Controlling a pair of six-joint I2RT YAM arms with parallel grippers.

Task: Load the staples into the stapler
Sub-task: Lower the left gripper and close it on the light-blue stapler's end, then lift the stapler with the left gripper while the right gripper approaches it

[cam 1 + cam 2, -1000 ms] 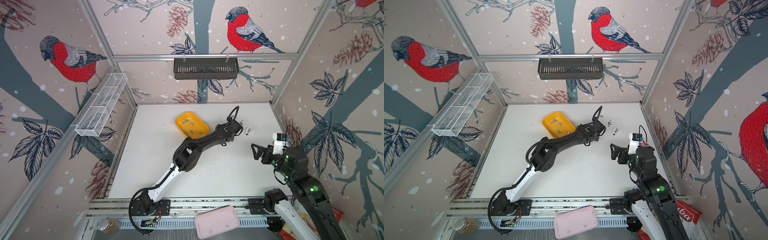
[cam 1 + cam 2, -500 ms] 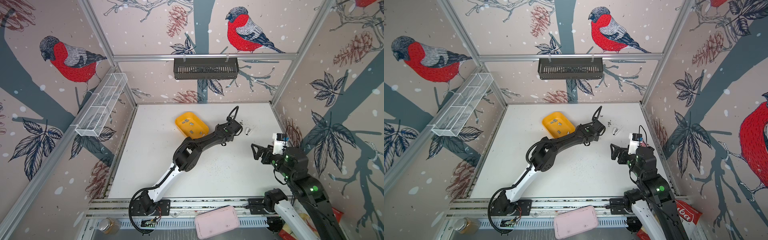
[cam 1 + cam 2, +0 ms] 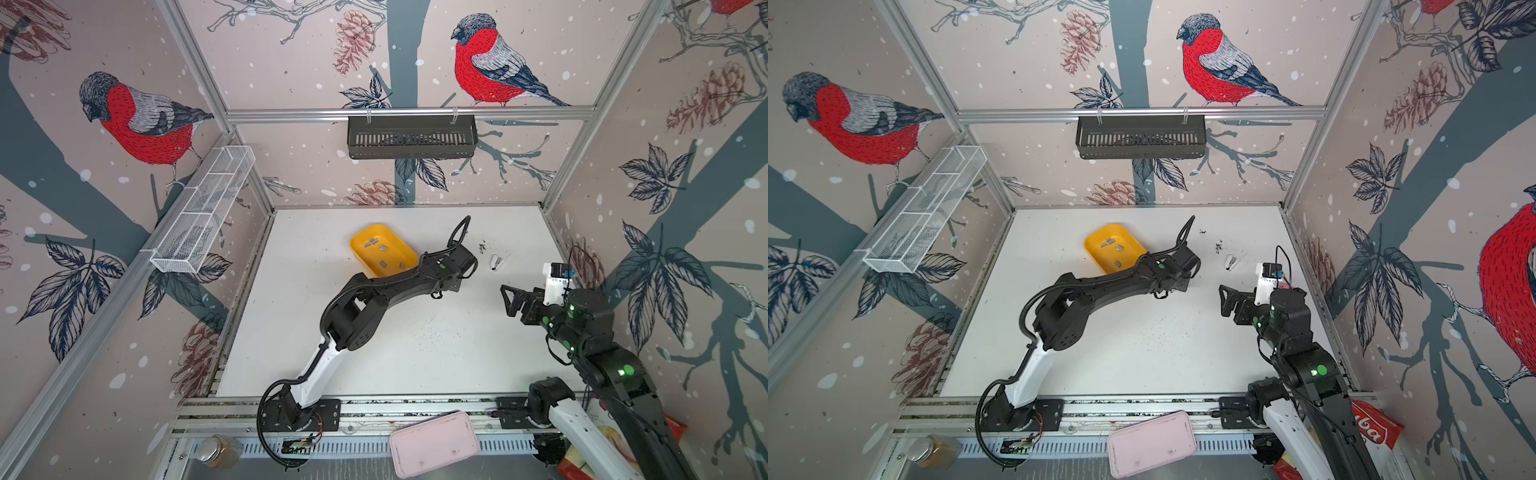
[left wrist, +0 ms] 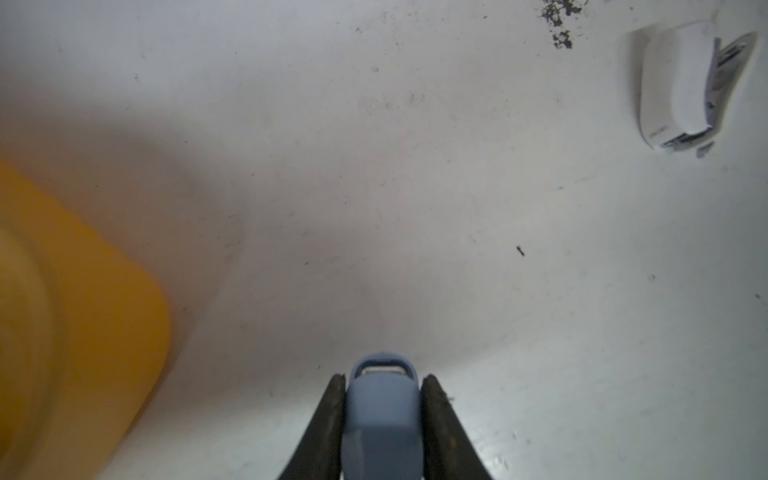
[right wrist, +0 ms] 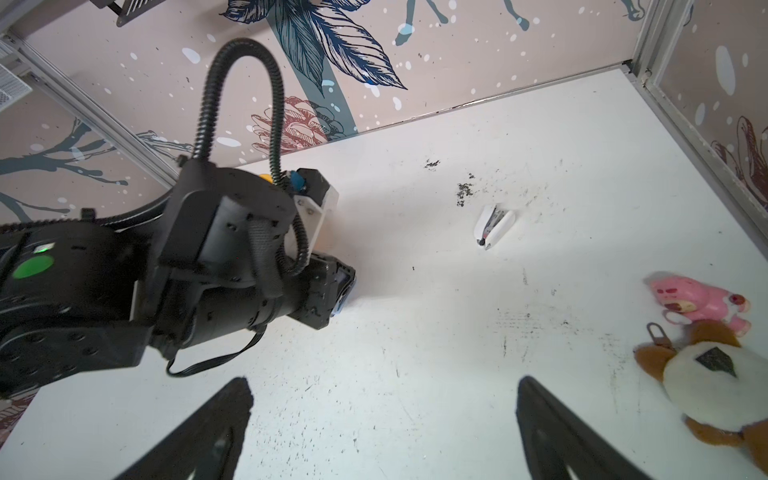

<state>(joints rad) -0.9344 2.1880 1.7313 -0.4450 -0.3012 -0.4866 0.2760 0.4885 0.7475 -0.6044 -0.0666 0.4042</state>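
Seen from the left wrist, my left gripper (image 4: 382, 380) is shut on a small blue stapler (image 4: 381, 419), low over the white table beside the yellow tray (image 4: 83, 332). The right wrist view shows the blue stapler (image 5: 343, 291) just at the gripper's tip. Several grey staples (image 3: 382, 247) lie in the yellow tray (image 3: 390, 235) in both top views. A white mini stapler (image 3: 497, 262) lies hinged open on the table, apart from both grippers. My right gripper (image 3: 505, 301) hovers open and empty near the right wall, with nothing between its fingers (image 5: 232, 411).
A pink plush (image 5: 702, 299) and a brown-and-white plush (image 5: 706, 374) lie at the right edge. Dark specks (image 3: 482, 247) sit behind the white stapler. A black basket (image 3: 411, 137) and a wire basket (image 3: 203, 212) hang on the walls. A pink case (image 3: 434, 444) lies at the front rail.
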